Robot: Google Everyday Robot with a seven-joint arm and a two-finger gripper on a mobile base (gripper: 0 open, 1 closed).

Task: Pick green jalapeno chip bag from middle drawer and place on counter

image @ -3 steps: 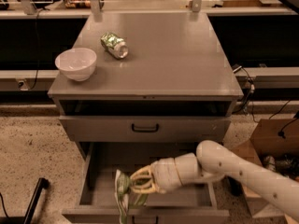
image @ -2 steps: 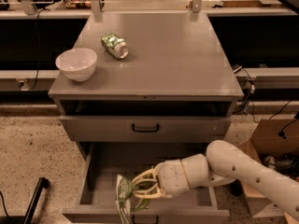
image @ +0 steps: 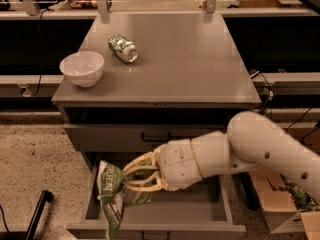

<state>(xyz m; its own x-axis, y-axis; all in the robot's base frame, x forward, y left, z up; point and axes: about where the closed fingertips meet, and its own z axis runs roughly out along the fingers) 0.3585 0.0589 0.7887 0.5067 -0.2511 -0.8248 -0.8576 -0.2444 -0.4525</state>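
Note:
My gripper [image: 131,180] is shut on the green jalapeno chip bag [image: 112,196], a crinkled green and white foil bag. It holds the bag above the left part of the open middle drawer [image: 200,206], and the bag hangs down over the drawer's front left edge. The white arm reaches in from the right, across the drawer. The counter [image: 185,59] is the flat grey top of the cabinet, above and behind the gripper.
A white bowl [image: 82,68] stands at the counter's left edge. A small green-and-silver drink can [image: 123,48] lies on its side behind it. A shallower slightly open drawer [image: 115,136] sits above the wide-open one. A cardboard box [image: 287,204] stands on the floor at right.
My gripper has risen with the chip bag and shifted slightly left. The bag now hangs higher above the drawer floor.

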